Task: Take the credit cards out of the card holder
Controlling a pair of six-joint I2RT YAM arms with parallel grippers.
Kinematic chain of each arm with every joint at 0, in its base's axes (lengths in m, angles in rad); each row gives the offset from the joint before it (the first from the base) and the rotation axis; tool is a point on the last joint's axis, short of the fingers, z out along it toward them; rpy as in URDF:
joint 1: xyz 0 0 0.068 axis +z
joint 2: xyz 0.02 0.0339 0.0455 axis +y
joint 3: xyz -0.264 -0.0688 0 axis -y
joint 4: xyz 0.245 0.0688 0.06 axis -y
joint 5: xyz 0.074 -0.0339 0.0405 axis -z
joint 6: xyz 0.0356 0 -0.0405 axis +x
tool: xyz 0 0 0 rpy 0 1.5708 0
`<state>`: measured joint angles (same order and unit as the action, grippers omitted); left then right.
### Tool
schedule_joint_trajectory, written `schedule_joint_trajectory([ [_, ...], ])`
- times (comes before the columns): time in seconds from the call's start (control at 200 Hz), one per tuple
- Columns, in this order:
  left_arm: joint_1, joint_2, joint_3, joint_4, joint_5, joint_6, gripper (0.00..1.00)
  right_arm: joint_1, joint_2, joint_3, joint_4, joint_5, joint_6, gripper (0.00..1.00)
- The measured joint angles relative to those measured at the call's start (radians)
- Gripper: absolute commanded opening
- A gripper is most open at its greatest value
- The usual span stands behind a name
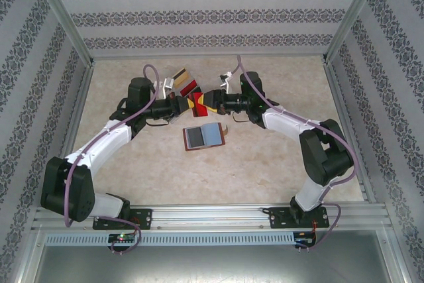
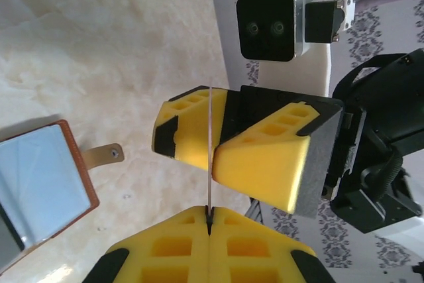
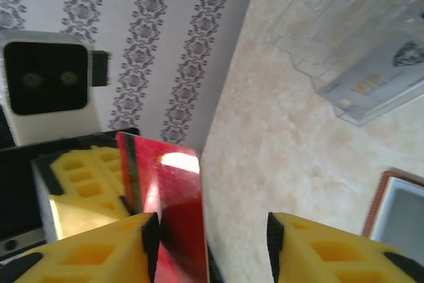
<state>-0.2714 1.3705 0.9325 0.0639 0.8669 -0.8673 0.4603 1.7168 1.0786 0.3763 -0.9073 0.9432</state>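
Note:
A red credit card [image 1: 197, 103] hangs above the table between the two grippers. My left gripper [image 2: 211, 220] is shut on one end of it; the card [image 2: 211, 150] shows there edge-on. My right gripper [image 3: 212, 243] is open around the other end. The red card [image 3: 169, 190] lies against its left finger [image 3: 99, 250], and the other finger [image 3: 331, 250] stands well apart. The brown card holder [image 1: 204, 136] lies open on the table just in front of the grippers, and its strap end [image 2: 106, 156] shows in the left wrist view.
Cards sit in a clear plastic holder on the table behind the grippers. A pale card is among them. Patterned walls [image 1: 199, 18] and metal posts enclose the table on three sides.

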Motion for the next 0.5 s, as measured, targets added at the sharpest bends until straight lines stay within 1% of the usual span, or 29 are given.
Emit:
schedule_joint_trajectory([
  [0.035, 0.001, 0.000, -0.002, 0.011, 0.006, -0.013, 0.00, 0.000, 0.003, 0.001, 0.034, -0.010, 0.029, 0.35],
  [0.085, 0.002, 0.000, -0.007, 0.028, 0.015, -0.031, 0.00, 0.000, 0.008, 0.002, 0.086, -0.025, 0.069, 0.26],
  [0.145, 0.005, 0.000, -0.013, 0.052, 0.021, -0.056, 0.00, 0.000, 0.019, 0.001, 0.155, -0.036, 0.130, 0.17],
  [0.225, 0.006, -0.001, -0.026, 0.092, 0.018, -0.097, 0.13, -0.005, 0.029, -0.001, 0.227, -0.045, 0.191, 0.10],
  [0.29, 0.005, -0.002, -0.048, 0.137, 0.007, -0.138, 0.25, -0.005, 0.031, -0.008, 0.267, -0.048, 0.226, 0.06],
  [0.365, -0.002, -0.011, -0.077, 0.171, -0.018, -0.188, 0.31, -0.004, 0.030, -0.015, 0.295, -0.034, 0.254, 0.05],
  [0.505, -0.040, -0.049, -0.124, 0.241, -0.093, -0.257, 0.33, -0.004, 0.023, -0.041, 0.317, 0.016, 0.290, 0.05],
])
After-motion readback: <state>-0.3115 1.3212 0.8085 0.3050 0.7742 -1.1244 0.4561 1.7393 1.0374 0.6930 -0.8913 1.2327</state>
